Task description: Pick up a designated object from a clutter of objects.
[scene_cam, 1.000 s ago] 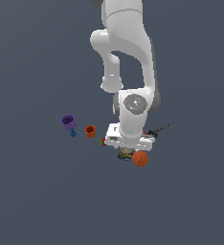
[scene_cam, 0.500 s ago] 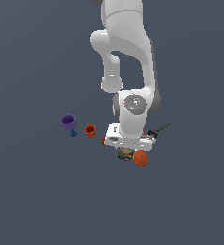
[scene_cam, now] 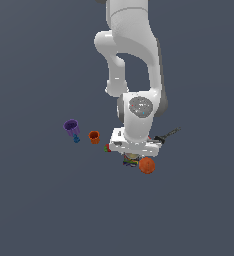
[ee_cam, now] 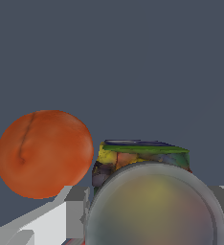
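Observation:
The designated object, a short can with a silvery top and a blue, green, yellow and red label, sits between my gripper's grey fingers, which press against both its sides. In the exterior view the can peeks out under the white hand, with the gripper low over it. The orange ball lies right beside the can, on the exterior view's right, and looms large in the wrist view as the orange ball. The rest of the clutter of objects spreads toward the exterior view's left.
A purple cup and a small orange cup stand off to the exterior view's left. A tiny red fruit lies near the hand's edge. A black tool sticks out behind the hand on the exterior view's right.

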Controlling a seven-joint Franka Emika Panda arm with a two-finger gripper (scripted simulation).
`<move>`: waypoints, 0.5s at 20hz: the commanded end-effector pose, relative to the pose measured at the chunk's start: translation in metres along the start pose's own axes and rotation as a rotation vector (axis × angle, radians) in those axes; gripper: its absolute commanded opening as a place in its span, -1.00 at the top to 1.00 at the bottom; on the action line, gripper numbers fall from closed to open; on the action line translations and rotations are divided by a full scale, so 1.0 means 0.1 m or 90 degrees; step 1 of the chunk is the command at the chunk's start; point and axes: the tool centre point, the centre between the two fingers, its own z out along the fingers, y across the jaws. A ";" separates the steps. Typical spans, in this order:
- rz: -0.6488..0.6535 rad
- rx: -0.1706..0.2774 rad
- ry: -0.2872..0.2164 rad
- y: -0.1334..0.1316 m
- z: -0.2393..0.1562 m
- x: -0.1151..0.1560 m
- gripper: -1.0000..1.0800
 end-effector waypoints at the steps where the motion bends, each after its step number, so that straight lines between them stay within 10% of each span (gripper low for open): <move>1: 0.000 0.001 0.002 0.02 -0.08 -0.01 1.00; 10: 0.000 0.000 0.000 0.19 -0.54 -0.20 1.00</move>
